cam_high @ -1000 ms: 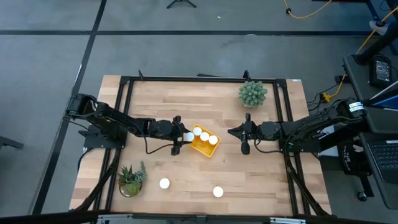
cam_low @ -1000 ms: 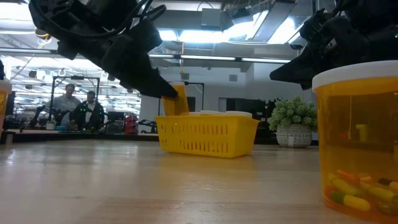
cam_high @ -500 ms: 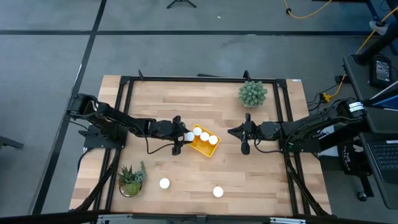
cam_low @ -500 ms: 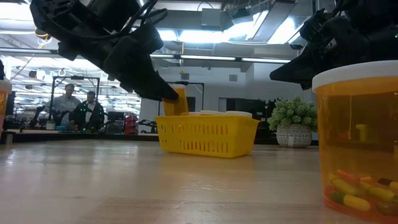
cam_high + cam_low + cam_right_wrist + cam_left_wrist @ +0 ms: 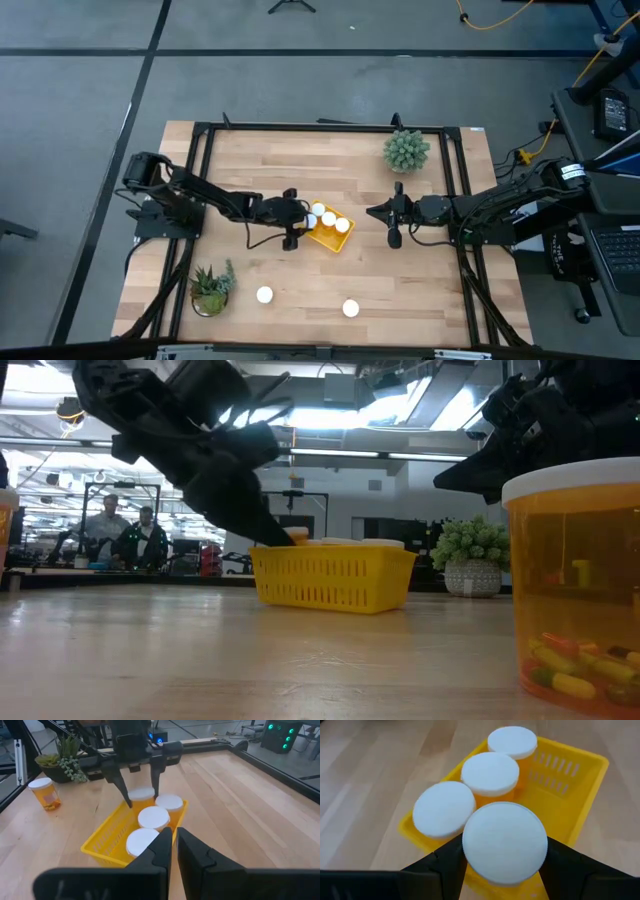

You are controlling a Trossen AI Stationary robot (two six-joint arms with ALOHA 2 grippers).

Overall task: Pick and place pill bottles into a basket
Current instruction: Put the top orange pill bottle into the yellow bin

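- The left gripper (image 5: 504, 870) has its two fingers closed on a pill bottle (image 5: 504, 843), one finger on each side just under the white cap; the bottle sits low in the basket (image 5: 580, 795), at centre of the high view.
- To do this step well, I judge it should settle the bottle upright on the basket floor before opening, then open only enough to clear the cap and lift straight up, so the neighbours stay put.
- Three other bottles stand in the basket, touching or just beside the held one, toward the upper part of the left wrist view.
- Two bottles remain on the table (image 5: 300, 270), one at lower left centre (image 5: 264, 295), one at lower centre (image 5: 350, 309) of the high view.
- The right gripper (image 5: 173, 851) waits right of the basket, fingers nearly together, holding nothing.
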